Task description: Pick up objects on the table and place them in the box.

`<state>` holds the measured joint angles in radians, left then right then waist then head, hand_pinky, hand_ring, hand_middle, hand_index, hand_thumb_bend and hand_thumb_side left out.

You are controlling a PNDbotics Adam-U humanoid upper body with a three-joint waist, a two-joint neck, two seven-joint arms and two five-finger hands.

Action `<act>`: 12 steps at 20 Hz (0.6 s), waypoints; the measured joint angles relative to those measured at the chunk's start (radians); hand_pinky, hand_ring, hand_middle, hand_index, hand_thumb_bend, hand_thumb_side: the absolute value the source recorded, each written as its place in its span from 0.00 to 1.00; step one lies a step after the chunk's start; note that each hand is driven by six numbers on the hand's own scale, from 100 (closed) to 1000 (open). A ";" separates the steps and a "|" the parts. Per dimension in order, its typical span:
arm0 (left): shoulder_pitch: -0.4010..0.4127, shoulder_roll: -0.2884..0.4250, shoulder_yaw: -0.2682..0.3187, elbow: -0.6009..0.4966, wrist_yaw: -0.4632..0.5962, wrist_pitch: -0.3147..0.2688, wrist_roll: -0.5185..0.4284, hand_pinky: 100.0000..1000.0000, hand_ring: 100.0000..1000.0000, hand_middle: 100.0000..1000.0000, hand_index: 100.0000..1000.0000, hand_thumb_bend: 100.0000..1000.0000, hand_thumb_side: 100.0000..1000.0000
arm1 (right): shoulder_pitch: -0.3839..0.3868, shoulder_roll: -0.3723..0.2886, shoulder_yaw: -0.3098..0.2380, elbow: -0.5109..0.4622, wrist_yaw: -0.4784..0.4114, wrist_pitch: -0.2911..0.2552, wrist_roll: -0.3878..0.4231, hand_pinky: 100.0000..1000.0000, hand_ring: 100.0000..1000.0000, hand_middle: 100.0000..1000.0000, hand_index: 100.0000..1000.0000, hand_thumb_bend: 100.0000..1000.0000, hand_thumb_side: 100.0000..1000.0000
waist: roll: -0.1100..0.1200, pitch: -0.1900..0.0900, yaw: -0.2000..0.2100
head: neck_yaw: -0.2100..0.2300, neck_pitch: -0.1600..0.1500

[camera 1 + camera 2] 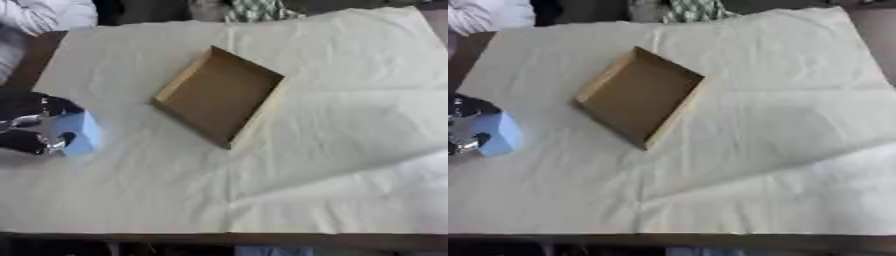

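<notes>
Beside left hand [31, 127]: pale-blue block [79, 132]

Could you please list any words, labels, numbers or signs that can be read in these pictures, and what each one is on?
None can be read.
Cardboard box: plain brown, no print showing.
Light blue object at the left robot hand: no lettering visible.
White table cover: unmarked.

Table [35, 55] – creased white cloth [350, 150] over it – bears brown box [219, 95]
</notes>
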<state>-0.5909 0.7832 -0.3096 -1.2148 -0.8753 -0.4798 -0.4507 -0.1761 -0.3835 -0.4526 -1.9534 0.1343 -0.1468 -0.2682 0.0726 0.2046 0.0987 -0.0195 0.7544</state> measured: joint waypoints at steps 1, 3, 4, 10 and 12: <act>0.000 -0.001 0.000 0.002 -0.004 0.000 0.000 0.95 0.89 0.87 0.97 0.08 1.00 | 0.000 0.000 0.000 0.000 0.000 -0.001 0.001 0.64 0.69 0.53 0.76 0.00 0.51 | 0.000 0.000 0.000 | 0.000 0.000; -0.002 -0.002 -0.001 0.006 -0.010 -0.001 0.003 0.91 0.84 0.79 0.93 0.07 1.00 | 0.000 0.000 0.000 0.000 -0.002 -0.001 0.002 0.64 0.69 0.53 0.76 0.00 0.50 | 0.000 0.000 0.000 | 0.000 0.000; -0.003 -0.002 -0.001 0.009 -0.014 0.000 0.004 0.90 0.81 0.75 0.92 0.06 1.00 | 0.000 0.000 0.000 0.000 -0.003 -0.001 0.002 0.64 0.69 0.53 0.76 0.00 0.51 | 0.000 0.000 -0.001 | 0.000 0.000; -0.006 -0.009 -0.001 0.018 -0.016 0.010 0.025 0.83 0.62 0.46 0.86 0.05 1.00 | 0.001 0.001 -0.002 0.001 -0.005 -0.002 0.004 0.64 0.69 0.52 0.76 0.00 0.50 | 0.000 0.002 -0.001 | 0.000 -0.001; -0.006 -0.011 -0.002 0.019 -0.016 0.016 0.033 0.81 0.58 0.43 0.86 0.05 1.00 | 0.001 0.002 -0.002 0.001 -0.005 -0.002 0.005 0.64 0.69 0.52 0.76 0.00 0.50 | 0.000 0.002 -0.001 | 0.000 -0.001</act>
<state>-0.5972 0.7722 -0.3113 -1.1960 -0.8909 -0.4637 -0.4178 -0.1752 -0.3818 -0.4549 -1.9525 0.1294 -0.1487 -0.2635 0.0726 0.2069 0.0973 -0.0191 0.7538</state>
